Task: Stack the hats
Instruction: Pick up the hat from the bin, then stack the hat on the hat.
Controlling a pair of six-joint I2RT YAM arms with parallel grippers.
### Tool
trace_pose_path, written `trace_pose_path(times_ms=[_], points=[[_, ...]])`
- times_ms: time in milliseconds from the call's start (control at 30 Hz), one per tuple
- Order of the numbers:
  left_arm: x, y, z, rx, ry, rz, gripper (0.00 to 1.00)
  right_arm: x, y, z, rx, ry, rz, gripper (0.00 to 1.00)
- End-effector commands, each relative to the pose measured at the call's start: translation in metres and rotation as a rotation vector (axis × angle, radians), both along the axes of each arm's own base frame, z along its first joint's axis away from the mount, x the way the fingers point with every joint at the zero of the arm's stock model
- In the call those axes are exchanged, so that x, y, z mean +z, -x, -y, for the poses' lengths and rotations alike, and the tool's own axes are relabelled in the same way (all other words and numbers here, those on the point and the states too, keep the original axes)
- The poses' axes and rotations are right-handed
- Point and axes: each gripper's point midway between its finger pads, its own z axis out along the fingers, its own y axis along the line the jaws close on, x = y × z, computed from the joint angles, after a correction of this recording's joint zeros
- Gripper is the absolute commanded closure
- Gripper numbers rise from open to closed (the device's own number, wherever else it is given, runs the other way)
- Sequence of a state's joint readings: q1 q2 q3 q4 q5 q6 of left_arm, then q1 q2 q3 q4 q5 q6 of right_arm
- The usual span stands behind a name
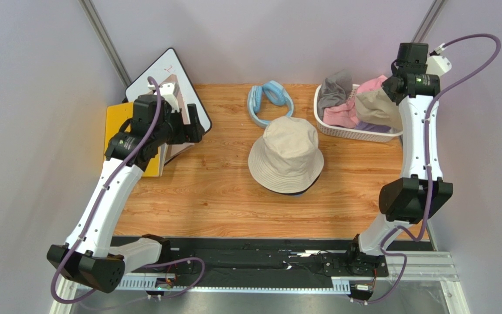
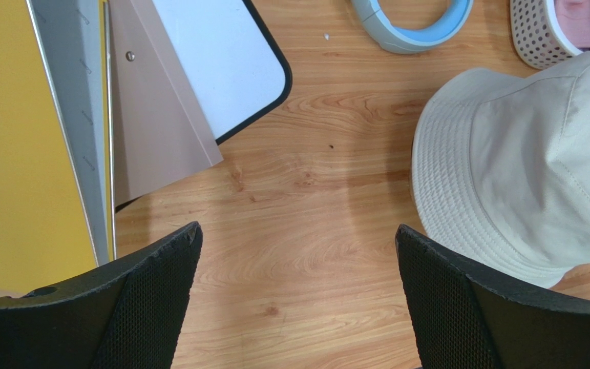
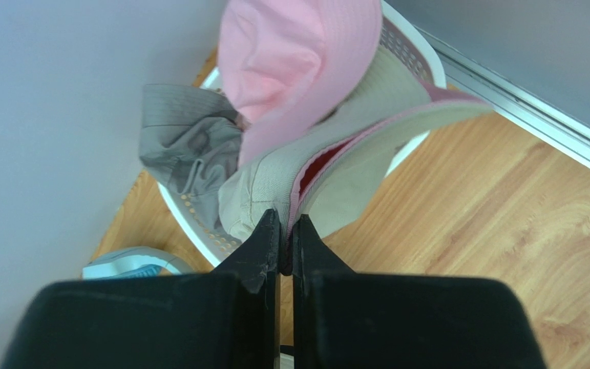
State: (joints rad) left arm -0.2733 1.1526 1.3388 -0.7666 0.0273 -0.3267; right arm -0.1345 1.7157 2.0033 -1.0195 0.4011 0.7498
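Note:
A beige hat [image 1: 286,154] [image 2: 529,161] lies crown-up in the middle of the table, with the dark edge of another hat [image 1: 296,192] showing under its near brim. The white basket [image 1: 358,134] [image 3: 190,223] at the back right holds a grey hat [image 1: 335,88] [image 3: 186,146] and a pink hat [image 1: 342,114] [image 3: 298,61]. My right gripper [image 1: 393,88] [image 3: 285,219] is shut on the pink-edged brim of a tan hat [image 1: 378,108] [image 3: 275,184] that is lifted partly out of the basket. My left gripper [image 1: 195,124] [image 2: 298,234] hangs open over bare wood, left of the beige hat.
A pair of light blue headphones lies at the back, between the beige hat and the wall. A white board with a black rim [image 1: 168,72] [image 2: 221,69], a tan panel and a yellow board [image 1: 119,124] [image 2: 13,138] stand at the back left.

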Motion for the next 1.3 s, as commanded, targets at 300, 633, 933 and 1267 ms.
trace_pose_path(times_ms=[300,633,933,1267], points=[[0.074,-0.018,-0.001,-0.014,-0.002,0.210,0.01,0.196,0.029,-0.087,0.235,0.207,0.544,1.00],[0.124,-0.028,0.010,-0.085,-0.002,0.335,0.01,0.242,0.049,-0.172,0.477,0.184,0.698,1.00],[0.152,-0.011,0.018,-0.153,0.041,0.405,0.01,0.234,0.070,-0.274,0.761,0.098,0.714,1.00],[0.183,-0.008,0.039,-0.268,0.028,0.493,0.01,0.196,0.095,-0.376,1.170,0.045,0.596,1.00]])
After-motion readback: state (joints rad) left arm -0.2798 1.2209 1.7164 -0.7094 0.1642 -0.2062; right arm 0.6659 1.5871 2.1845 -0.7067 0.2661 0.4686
